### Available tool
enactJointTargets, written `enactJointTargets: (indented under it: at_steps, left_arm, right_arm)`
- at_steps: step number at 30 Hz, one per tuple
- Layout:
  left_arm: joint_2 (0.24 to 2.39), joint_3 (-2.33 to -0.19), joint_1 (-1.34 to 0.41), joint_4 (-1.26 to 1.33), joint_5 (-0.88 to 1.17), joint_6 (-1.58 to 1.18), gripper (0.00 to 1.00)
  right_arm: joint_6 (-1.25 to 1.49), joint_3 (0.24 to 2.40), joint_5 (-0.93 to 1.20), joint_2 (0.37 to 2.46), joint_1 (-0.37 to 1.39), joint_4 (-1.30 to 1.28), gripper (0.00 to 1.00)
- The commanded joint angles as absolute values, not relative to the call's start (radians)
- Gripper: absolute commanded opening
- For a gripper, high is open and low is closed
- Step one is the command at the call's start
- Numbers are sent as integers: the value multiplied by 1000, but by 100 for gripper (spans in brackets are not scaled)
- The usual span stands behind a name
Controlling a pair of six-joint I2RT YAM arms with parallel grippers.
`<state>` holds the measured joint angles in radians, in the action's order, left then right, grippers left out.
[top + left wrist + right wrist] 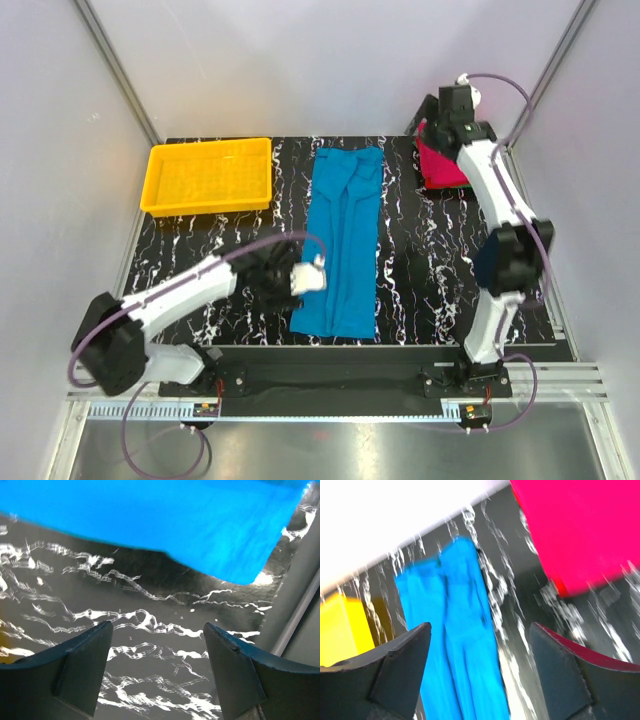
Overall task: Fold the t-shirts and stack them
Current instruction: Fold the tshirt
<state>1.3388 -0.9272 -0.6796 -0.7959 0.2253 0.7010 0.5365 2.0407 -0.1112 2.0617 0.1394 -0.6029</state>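
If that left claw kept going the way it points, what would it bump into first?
Most likely the blue trousers just ahead of the left gripper, though if angled down it might touch the table first.

Pale grey walls with metal corner posts surround a black, white-veined table.

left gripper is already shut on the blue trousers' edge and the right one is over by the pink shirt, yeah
No: the left gripper is open and empty, just short of the blue trousers, as the left wrist view shows. The right gripper is indeed over by the pink shirt.
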Motion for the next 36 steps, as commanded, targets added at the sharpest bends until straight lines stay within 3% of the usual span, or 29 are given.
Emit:
enactJointTargets:
  at_steps: [1,3,8,14,18,27,31,32,34,35,36]
  left_arm:
    - [1217,-783,-808,-692,155,889,79]
    - [1192,-746,-845,-626,163,919,78]
    - [1082,-606,-937,-447,271,1040,77]
    - [1055,-468,-1017,-338,302,1118,80]
    - [1130,-474,-1032,-325,240,1109,78]
    - [1227,-451,-1032,-295,176,1103,67]
    - [1229,-459,-1032,-348,192,1074,56]
    - [1227,-465,-1032,-357,195,1069,49]
    - [1221,-468,-1032,-371,198,1049,41]
    - [1218,-472,-1032,-377,205,1045,32]
    - [1216,-477,-1032,-382,213,1032,28]
  right_arm:
    - [485,1777,-201,1814,230,-779,86]
    - [514,1519,-209,1644,282,-795,79]
    - [751,1116,-155,1346,502,-880,62]
    - [1008,809,-51,1171,745,-848,56]
    - [1083,735,-3,1190,860,-715,55]
    - [1019,729,67,1364,865,-581,56]
    - [970,735,133,1456,865,-560,56]
    - [965,733,138,1482,865,-561,55]
    - [954,727,143,1496,865,-577,48]
    - [951,720,143,1496,865,-578,44]
    - [948,716,143,1493,865,-584,33]
